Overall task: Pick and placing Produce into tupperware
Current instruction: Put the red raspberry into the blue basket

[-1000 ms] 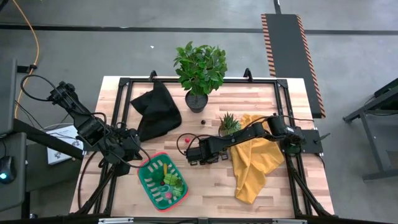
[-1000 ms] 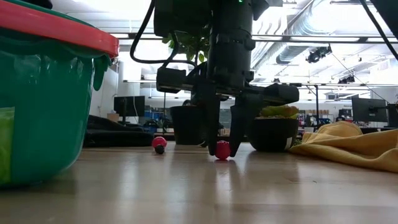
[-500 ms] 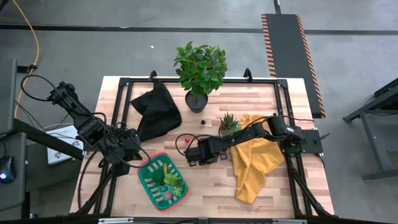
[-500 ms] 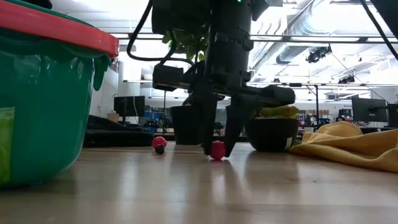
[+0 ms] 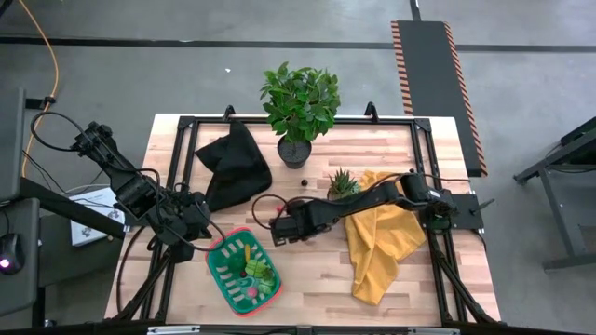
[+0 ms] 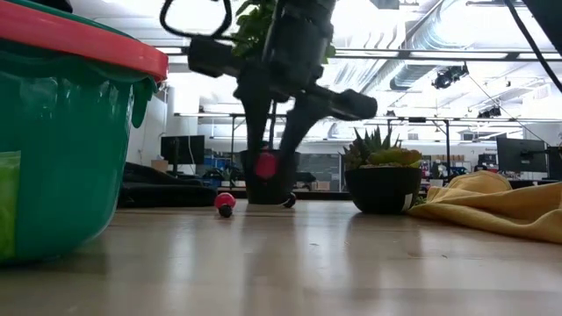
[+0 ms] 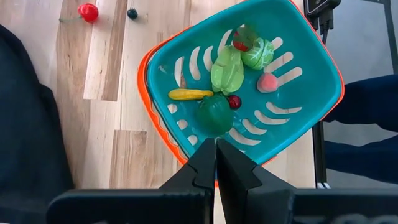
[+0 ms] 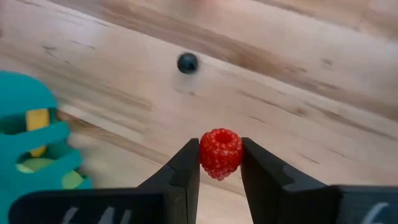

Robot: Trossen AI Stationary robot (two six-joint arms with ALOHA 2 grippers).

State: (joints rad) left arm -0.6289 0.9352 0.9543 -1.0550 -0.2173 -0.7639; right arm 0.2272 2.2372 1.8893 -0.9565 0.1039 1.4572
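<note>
My right gripper (image 5: 277,230) hangs over the middle of the table, shut on a red raspberry (image 8: 220,152), a piece of the produce, seen in the low view as the raspberry (image 6: 266,164) above the wood. The green tupperware (image 5: 218,258) with its red rim stands at the near left and holds several pieces of produce (image 7: 227,68), green, yellow, pink and red. A red cherry (image 7: 87,11) and a small dark ball (image 7: 132,13) lie on the table beyond it. My left gripper (image 7: 216,147) is shut over the tupperware's rim, touching nothing. My right gripper pinches the raspberry by its two sides (image 8: 202,154) between the two fingers, at their free ends. The fingers (image 6: 252,132) come from above, slanting down. The raspberry is lifted clear of the table.
A large leafy potted plant (image 5: 300,102) stands at the far edge, with a small spiky potted plant (image 5: 343,183) nearer. A black cloth (image 5: 233,163) lies at the far left and a yellow cloth (image 5: 382,237) on the right. Bare wood shows between the tupperware and the yellow cloth.
My right gripper has risen from the table with the raspberry, which was on the wood between its fingers and now hangs clear. The gripper has gone toward the table's left, toward the tupperware, and has tipped.
</note>
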